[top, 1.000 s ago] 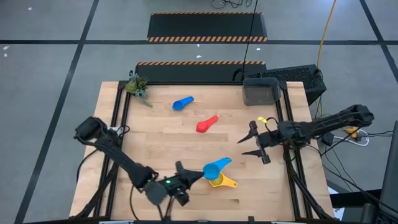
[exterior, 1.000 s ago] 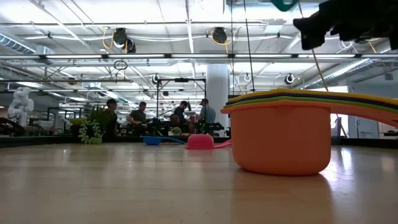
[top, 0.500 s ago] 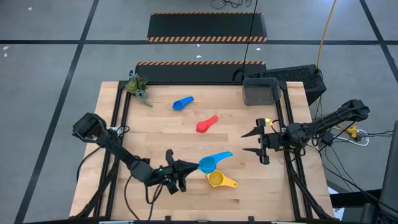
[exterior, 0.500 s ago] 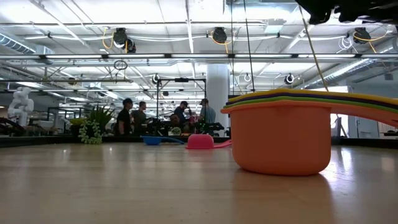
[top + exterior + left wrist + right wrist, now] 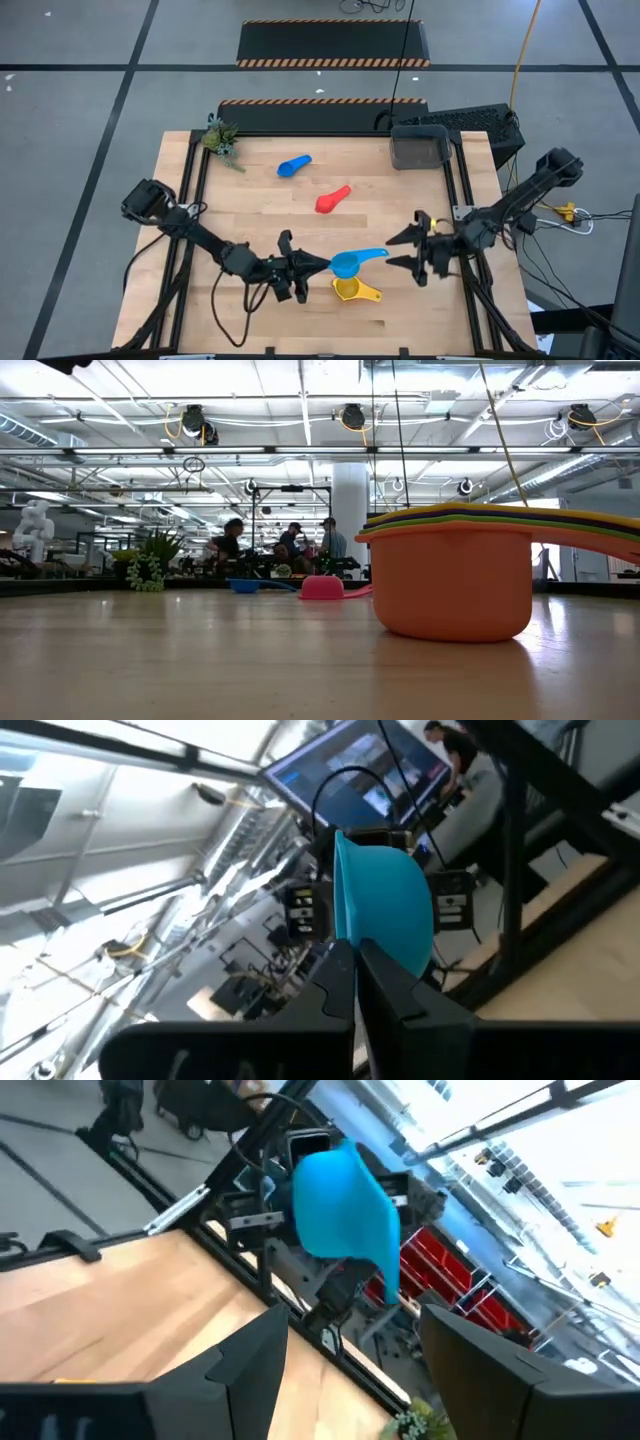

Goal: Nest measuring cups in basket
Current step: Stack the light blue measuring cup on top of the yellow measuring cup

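Tabletop [image 5: 250, 215]: bare wood mid-left. Left gripper [image 5: 312, 265]: jaws clamped on light blue cup [image 5: 345, 265], above yellow-topped stack [image 5: 347, 289]. Right gripper [image 5: 402, 250]: jaws wide apart, empty, just beside cup handle.

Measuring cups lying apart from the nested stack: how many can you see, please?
3: light blue cup held above the stack by the left gripper; blue cup and red cup lie farther back. None seems hidden.

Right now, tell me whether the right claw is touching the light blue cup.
Apart. The high view shows the right claw open, with bare table between it and the light blue cup's handle tip; the left claw holds the cup.
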Robot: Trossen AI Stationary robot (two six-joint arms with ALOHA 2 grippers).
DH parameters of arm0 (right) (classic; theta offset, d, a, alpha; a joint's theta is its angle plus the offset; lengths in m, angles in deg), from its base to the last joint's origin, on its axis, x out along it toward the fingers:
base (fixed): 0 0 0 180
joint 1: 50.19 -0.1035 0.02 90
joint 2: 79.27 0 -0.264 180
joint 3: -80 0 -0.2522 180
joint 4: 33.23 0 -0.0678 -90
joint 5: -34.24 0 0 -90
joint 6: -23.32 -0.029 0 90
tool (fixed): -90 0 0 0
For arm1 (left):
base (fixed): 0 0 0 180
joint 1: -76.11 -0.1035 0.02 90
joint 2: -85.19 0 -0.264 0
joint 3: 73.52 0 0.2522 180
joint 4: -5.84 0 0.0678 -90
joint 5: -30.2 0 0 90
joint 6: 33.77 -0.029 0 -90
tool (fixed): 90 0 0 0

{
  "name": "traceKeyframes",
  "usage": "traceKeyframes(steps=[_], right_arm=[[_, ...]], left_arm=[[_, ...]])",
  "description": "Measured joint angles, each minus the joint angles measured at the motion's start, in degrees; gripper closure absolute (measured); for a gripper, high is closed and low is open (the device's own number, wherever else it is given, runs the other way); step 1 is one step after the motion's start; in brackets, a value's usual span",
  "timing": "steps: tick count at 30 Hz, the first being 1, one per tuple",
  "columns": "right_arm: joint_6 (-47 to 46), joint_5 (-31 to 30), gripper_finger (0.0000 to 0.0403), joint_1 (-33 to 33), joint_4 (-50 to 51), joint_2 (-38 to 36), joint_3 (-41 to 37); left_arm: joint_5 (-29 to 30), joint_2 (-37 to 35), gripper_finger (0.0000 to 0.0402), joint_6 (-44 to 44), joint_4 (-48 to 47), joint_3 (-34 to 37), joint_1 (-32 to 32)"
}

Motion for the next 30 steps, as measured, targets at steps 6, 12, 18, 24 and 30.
traceKeyframes(steps=[6,12,18,24,30], right_arm=[[5.25,-6.42,0.0179,-3.73,-9.58,7.37,2.57],[9.96,-9.18,0.0203,-5.88,-18.44,11.35,2.57],[10.46,-9.01,0.0271,-6.09,-20.62,12.94,2.57],[10.33,-8.59,0.0336,-6.11,-20.77,13.27,2.57],[9.64,-8.42,0.0376,-6.09,-20.77,13.27,2.57]], left_arm=[[-2.71,0.02,0.0401,-0.63,0.12,0.00,-0.17],[-3.81,0.02,0.0401,-0.77,0.05,0.00,-0.16],[-3.89,0.02,0.0401,-0.76,0.04,0.00,-0.16],[-3.89,0.02,0.0401,-0.74,-0.03,0.00,-0.27],[-3.97,0.02,0.0401,-0.51,-0.35,0.00,-0.45]])
